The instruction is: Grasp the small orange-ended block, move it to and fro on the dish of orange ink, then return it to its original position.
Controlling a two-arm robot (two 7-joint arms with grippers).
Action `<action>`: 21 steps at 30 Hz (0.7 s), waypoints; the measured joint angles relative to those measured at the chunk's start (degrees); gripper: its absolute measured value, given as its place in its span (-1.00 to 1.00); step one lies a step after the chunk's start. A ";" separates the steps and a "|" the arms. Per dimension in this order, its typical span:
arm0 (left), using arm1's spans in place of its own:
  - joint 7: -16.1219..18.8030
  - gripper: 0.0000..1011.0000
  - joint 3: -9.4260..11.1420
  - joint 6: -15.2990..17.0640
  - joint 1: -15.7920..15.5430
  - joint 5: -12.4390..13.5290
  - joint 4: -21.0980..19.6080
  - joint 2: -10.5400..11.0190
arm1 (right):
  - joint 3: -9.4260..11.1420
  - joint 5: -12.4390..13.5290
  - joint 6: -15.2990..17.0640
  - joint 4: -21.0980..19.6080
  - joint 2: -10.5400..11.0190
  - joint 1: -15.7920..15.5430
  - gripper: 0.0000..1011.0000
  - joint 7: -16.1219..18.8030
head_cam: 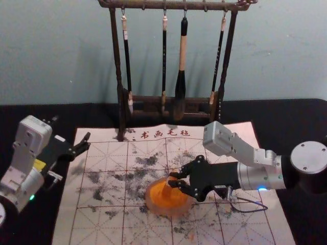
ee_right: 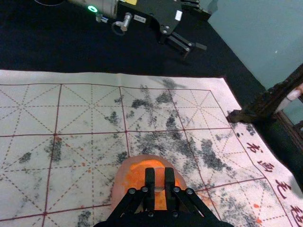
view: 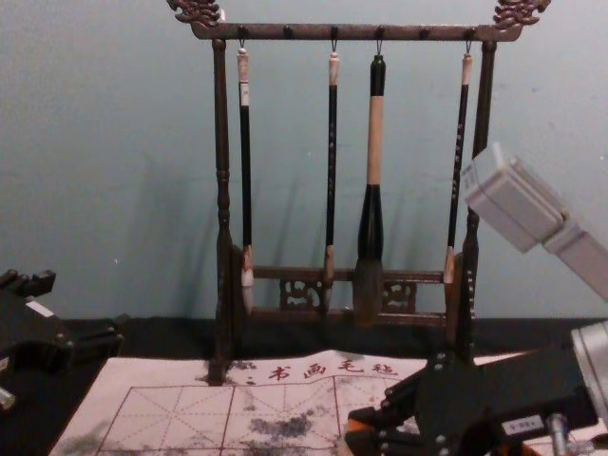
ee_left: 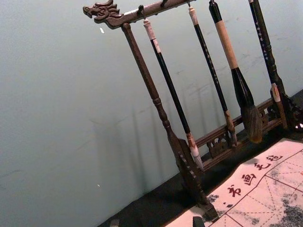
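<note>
Bright orange ink (head_cam: 176,202) fills a round dish with a dull pinkish rim (head_cam: 148,201). The flat, off-white cloth writing mat (head_cam: 102,227) has red squares crossed by dashed lines, grey-black blotches, orange flecks and dark red characters. The carved wooden rack (head_cam: 117,56) is dark brown; its thickest brush (head_cam: 182,56) has a tan-and-black handle. The right gripper (head_cam: 170,179) is black.

Near the far edge of the bench (head_cam: 286,112), a dark wooden stand (head_cam: 138,5) holds 4 hanging brushes (head_cam: 182,56), 1 of them thick. A stained, gridded mat (head_cam: 102,232) bears 4 characters (head_cam: 159,133) along its far edge.
</note>
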 joint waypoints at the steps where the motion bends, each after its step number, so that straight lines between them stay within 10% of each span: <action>1: 0.00 0.98 0.00 0.00 0.00 0.00 0.00 0.00 | 0.09 -0.04 0.04 0.16 -0.04 0.06 -0.83 -0.09; 21: 0.00 0.98 0.00 0.00 0.00 0.00 0.00 0.00 | 1.50 0.41 0.03 -0.92 1.99 -1.00 -0.82 0.20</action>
